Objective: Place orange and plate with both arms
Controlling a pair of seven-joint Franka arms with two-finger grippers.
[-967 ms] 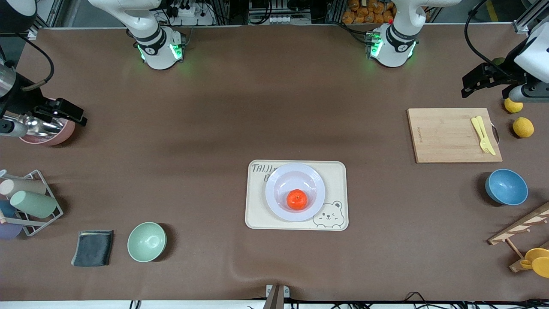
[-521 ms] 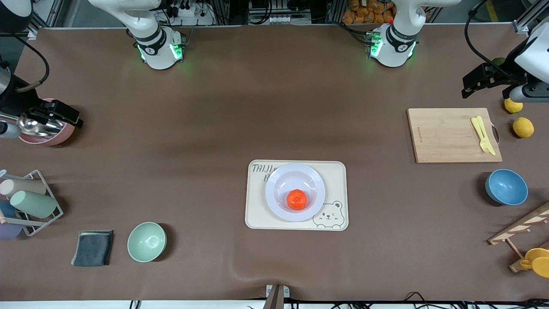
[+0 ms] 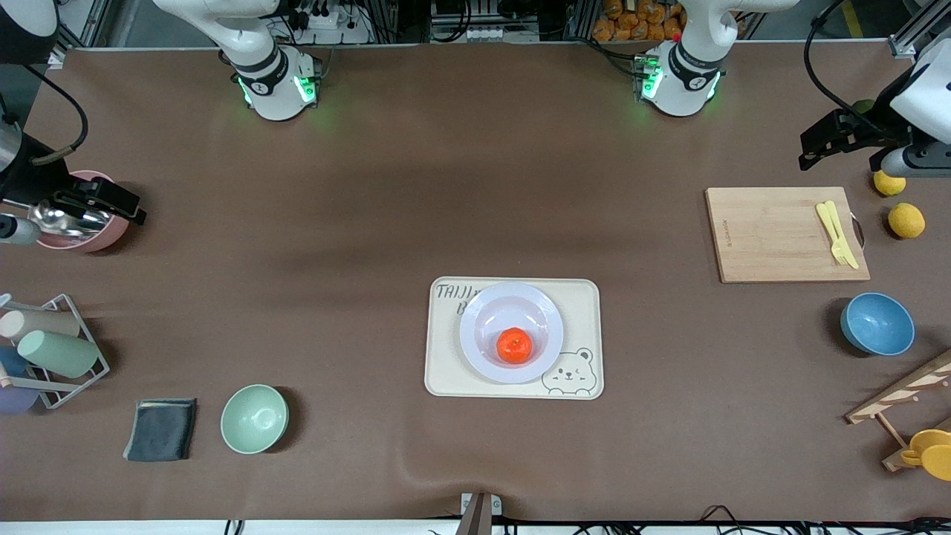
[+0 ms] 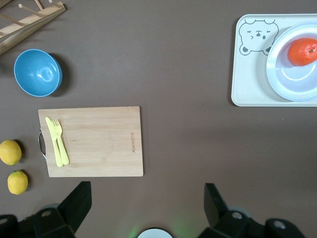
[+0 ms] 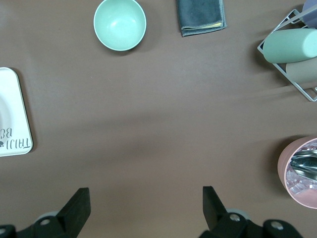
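**Orange on the plate at mid-table, both my claws held wide at the ends**

The orange (image 3: 514,346) sits in the sunken centre of the plate (image 3: 483,316), a little off-centre toward the front camera. The plate rests on the cream tray (image 3: 446,371) with the bear drawing, about midway between the two ends of the table and nearer the front camera than my bases. As I judge it, the placing looks done: fruit on plate, plate on tray, nothing in either claw.

My left gripper (image 4: 147,198) hangs over the left arm's end of the table, beside the cutting board (image 3: 773,234) and near the lemons (image 3: 906,220). Its fingers stand wide apart with nothing between them. From it, the tray lies toward mid-table and nearer the front camera, with bare brown table between.

My right gripper (image 5: 146,201) hangs over the right arm's end, by the pink pot (image 3: 82,230). Its fingers are also spread wide and empty. Only the tray's lettered edge shows in its wrist view, well apart from the claw.

Neither arm looks clearly nearer to the plate; each would have to reach inward along the table's length.

The orange is round and slightly flattened, so it has no long axis to line up with. Its stem dimple seems to face up. The plate is round too and lies flat, open side up, so any rim approach serves. The tray's long side runs along the table's length.
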